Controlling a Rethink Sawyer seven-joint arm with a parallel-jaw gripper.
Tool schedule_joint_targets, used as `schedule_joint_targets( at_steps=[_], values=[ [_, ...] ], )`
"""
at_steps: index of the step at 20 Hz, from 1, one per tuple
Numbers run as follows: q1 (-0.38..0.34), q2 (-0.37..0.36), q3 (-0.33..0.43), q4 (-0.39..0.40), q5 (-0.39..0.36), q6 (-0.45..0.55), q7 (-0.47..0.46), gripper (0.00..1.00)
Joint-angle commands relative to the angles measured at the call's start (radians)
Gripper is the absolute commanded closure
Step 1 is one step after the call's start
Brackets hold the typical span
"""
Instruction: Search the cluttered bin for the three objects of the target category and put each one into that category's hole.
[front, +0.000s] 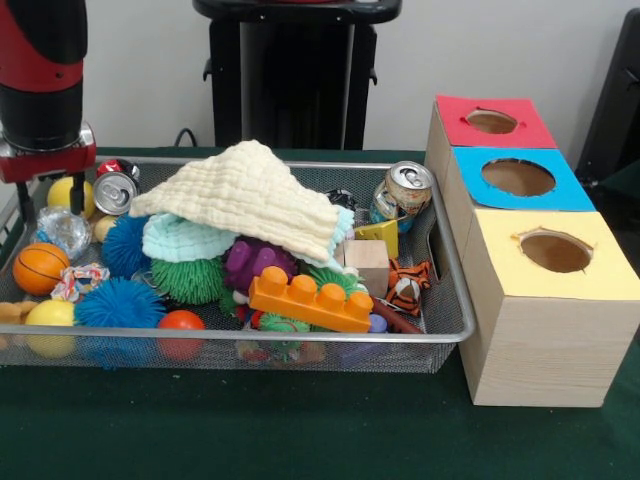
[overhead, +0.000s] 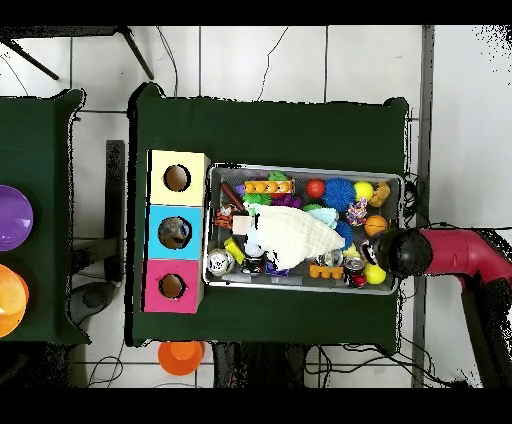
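The wire mesh bin sits on the green table, full of toys; it also shows in the overhead view. One see-through crumpled plastic bottle lies at the bin's far left corner, between a yellow ball and an orange basketball. My gripper hangs just above that bottle, open, with nothing in it. In the overhead view the gripper covers the bottle. No other bottle shows. The red-surrounded hole tops the farthest wooden box, also seen from overhead.
A cream cloth covers the middle of the pile. Two metal cans lie at the far side. Blue-surrounded and yellow-surrounded holes sit nearer. Spiky balls and an orange brick fill the front.
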Motion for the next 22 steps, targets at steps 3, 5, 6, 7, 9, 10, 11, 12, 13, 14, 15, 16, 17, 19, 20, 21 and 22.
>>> schedule_joint_targets(
  at_steps=[3, 5, 6, 7, 9, 10, 11, 12, 13, 14, 15, 16, 17, 19, 20, 21, 22],
  values=[
    [0.019, 0.075, -0.031, -0.072, -0.073, 0.026, -0.202, 0.0],
    [0.014, 0.087, -0.024, -0.074, -0.072, 0.007, -0.199, 0.0],
    [0.01, 0.085, -0.02, -0.067, -0.068, 0.002, -0.2, 0.0],
    [0.008, 0.087, -0.018, -0.066, -0.067, -0.003, -0.199, 0.0],
    [0.006, 0.094, -0.019, -0.067, -0.073, -0.016, -0.196, 0.0],
    [0.006, 0.094, -0.02, -0.066, -0.075, -0.019, -0.194, 0.0],
    [0.007, 0.097, -0.022, -0.067, -0.078, -0.021, -0.192, 0.0],
    [0.009, 0.099, -0.024, -0.068, -0.081, -0.024, -0.189, 0.0],
    [0.01, 0.101, -0.026, -0.069, -0.084, -0.026, -0.187, 0.0],
    [0.013, 0.102, -0.03, -0.069, -0.089, -0.027, -0.182, 0.0],
    [0.016, 0.102, -0.034, -0.07, -0.094, -0.027, -0.177, 0.0],
    [0.018, 0.102, -0.038, -0.07, -0.098, -0.029, -0.172, 0.0],
    [0.02, 0.102, -0.041, -0.071, -0.102, -0.03, -0.168, 0.0],
    [0.025, 0.102, -0.048, -0.072, -0.111, -0.032, -0.159, 0.0],
    [0.028, 0.103, -0.053, -0.072, -0.115, -0.034, -0.152, 0.0],
    [0.035, 0.101, -0.059, -0.073, -0.123, -0.032, -0.143, 0.0],
    [0.042, 0.1, -0.066, -0.074, -0.13, -0.03, -0.133, 0.0]
  ],
)
